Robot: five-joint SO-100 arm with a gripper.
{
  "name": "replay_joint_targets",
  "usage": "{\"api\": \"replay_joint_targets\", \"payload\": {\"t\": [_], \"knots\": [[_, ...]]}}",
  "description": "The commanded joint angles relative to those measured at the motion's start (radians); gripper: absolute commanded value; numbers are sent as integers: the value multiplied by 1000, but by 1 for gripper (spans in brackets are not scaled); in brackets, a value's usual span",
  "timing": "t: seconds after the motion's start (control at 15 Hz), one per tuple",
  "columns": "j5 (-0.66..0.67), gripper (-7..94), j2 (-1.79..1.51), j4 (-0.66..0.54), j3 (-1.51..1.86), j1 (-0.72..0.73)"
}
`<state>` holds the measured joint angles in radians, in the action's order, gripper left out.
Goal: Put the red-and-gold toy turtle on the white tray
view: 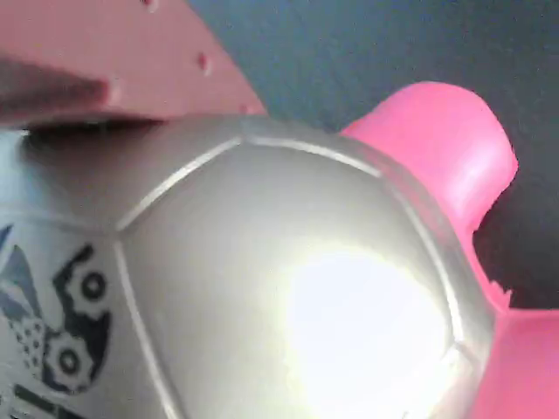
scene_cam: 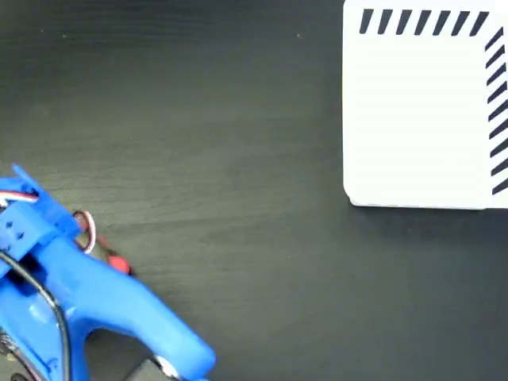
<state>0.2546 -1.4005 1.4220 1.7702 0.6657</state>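
The red-and-gold toy turtle fills the wrist view. Its shiny domed shell carries a dark printed mark at the lower left, and a pink-red limb sticks out at the upper right. One finger of my gripper lies against the top left of the shell; the other finger is out of sight. In the fixed view only a small red bit of the turtle peeks out beside my blue arm at the lower left. The white tray, striped navy along two edges, lies far off at the upper right.
A dark wood-grain tabletop stretches between my arm and the tray. Red and white wires loop out of the arm just above the turtle. The tray runs off the right edge of the fixed view.
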Motion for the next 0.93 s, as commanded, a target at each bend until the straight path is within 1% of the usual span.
{"api": "replay_joint_targets", "payload": {"t": [0.0,0.2,0.47,0.6,0.67,0.87], "knots": [[17,0,-160,206,-241,0],[17,0,-187,350,-449,-8],[-8,0,-206,353,-442,-43],[-12,0,-230,353,-457,-149],[8,0,-252,353,-477,-222],[137,0,-262,354,-558,-508]]}}
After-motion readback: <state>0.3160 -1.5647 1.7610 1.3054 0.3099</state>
